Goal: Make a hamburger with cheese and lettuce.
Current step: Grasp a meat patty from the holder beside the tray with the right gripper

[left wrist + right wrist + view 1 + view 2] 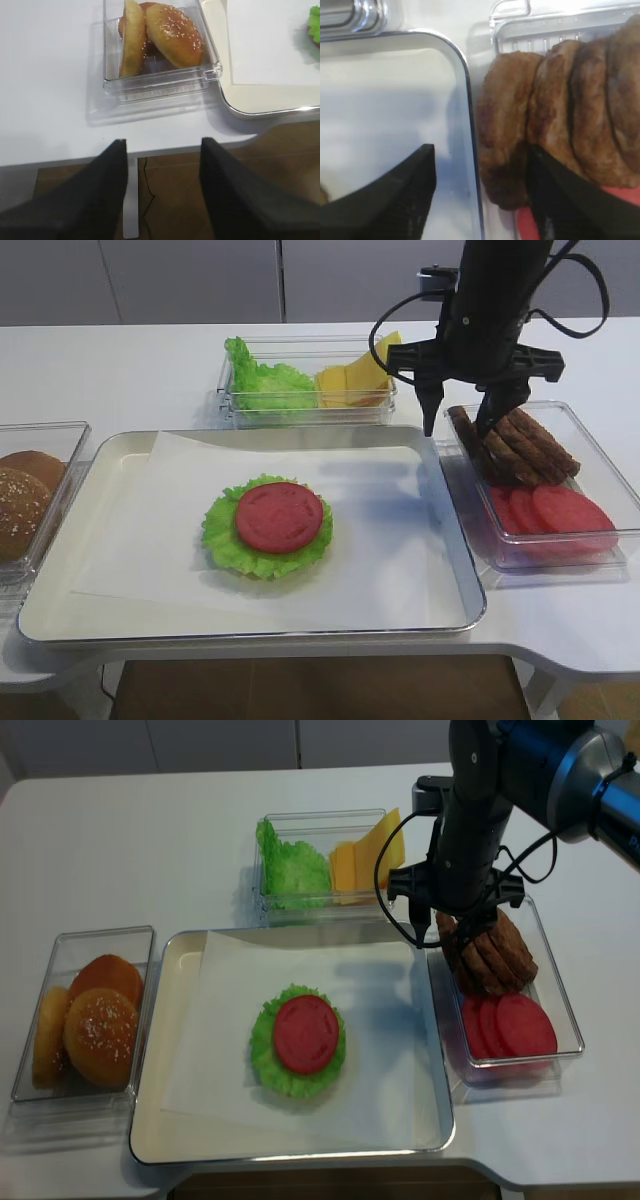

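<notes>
The hamburger lies on paper in the middle of the tray: a red tomato slice on frilly green lettuce, with no patty on it; it also shows in the second high view. Spare lettuce and yellow cheese slices share a clear bin behind the tray. My right gripper is open at the left end of the patty row; in the right wrist view its jaws straddle the end patty without closing on it. My left gripper is open and empty beyond the table's front-left edge.
A clear bin at right holds brown patties and tomato slices. A bin of sesame buns stands left of the metal tray. The right gripper's left finger hangs over the tray's right rim.
</notes>
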